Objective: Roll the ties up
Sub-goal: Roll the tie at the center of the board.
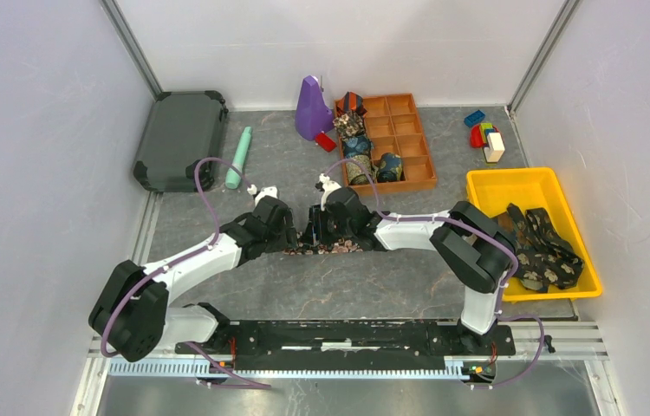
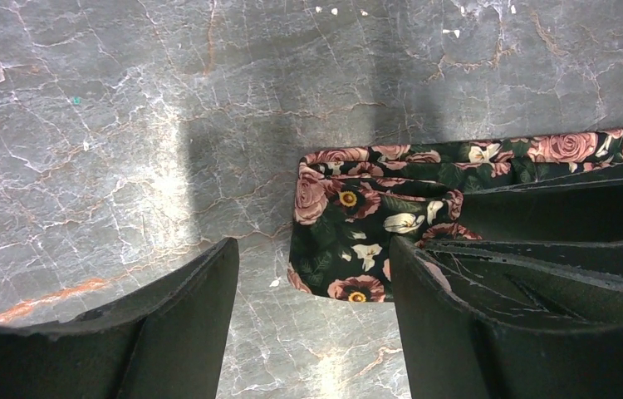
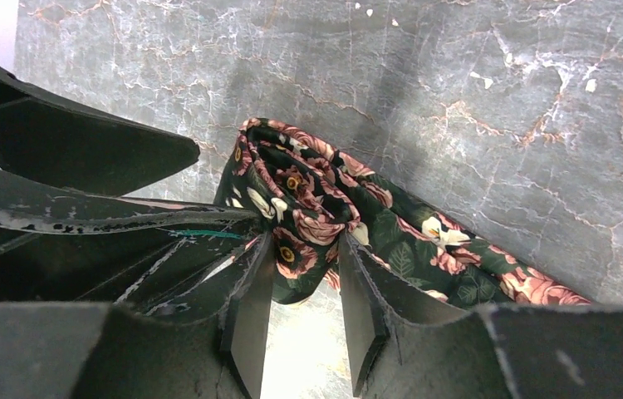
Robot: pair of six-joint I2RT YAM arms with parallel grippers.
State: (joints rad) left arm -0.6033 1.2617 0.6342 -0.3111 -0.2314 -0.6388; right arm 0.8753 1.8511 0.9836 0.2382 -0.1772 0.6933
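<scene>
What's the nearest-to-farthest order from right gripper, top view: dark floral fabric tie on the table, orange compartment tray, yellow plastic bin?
1. Dark floral fabric tie, at the right gripper.
2. Orange compartment tray, behind it.
3. Yellow plastic bin, far right.

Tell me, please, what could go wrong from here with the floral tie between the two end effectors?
1. The right end effector seems to have only the edge of the loose roll of the floral tie between its jaws; the roll may slip out and unwind.
2. The left end effector is open and holds nothing, so the flat strip could drag or skew.
</scene>
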